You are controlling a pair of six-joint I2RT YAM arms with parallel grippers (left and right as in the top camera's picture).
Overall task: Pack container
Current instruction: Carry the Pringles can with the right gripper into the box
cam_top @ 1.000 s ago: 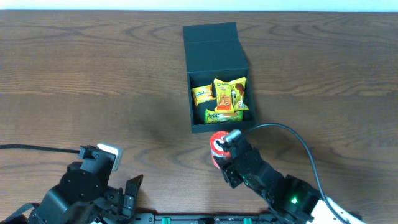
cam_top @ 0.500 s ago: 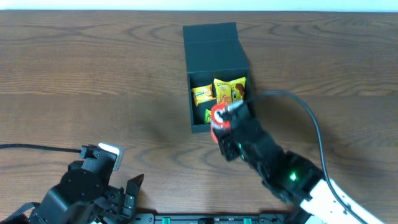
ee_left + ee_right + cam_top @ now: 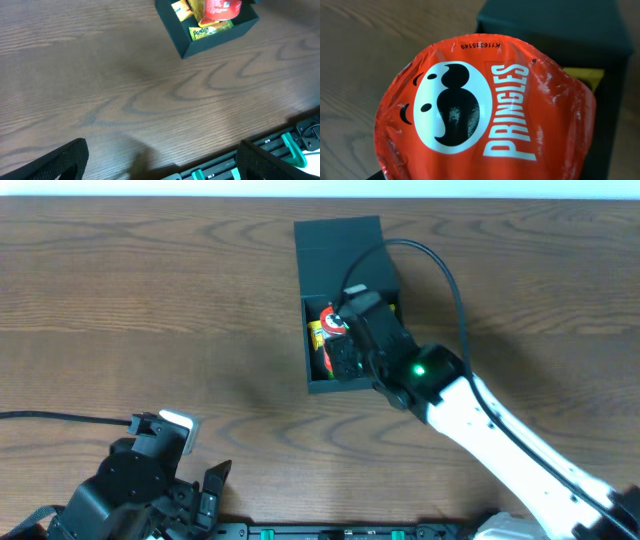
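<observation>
Overhead: right gripper (image 3: 347,338) clasps red Pringles can (image 3: 485,110) above open dark container (image 3: 340,250) holding yellow packets (image 3: 180,10) and a green one reading "Pandan"; left gripper (image 3: 160,160) wide open, empty.

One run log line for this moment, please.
right gripper: shut on red Pringles can over open container | left gripper: open, apart | snack packets: in container

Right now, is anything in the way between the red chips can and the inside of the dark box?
Nothing blocks the opening. The dark teal-black square cardboard box has its flap lid folded back, and the small red cylindrical snack can hangs right over it. Only yellow and green snack packets lie inside, beneath the can.
</observation>
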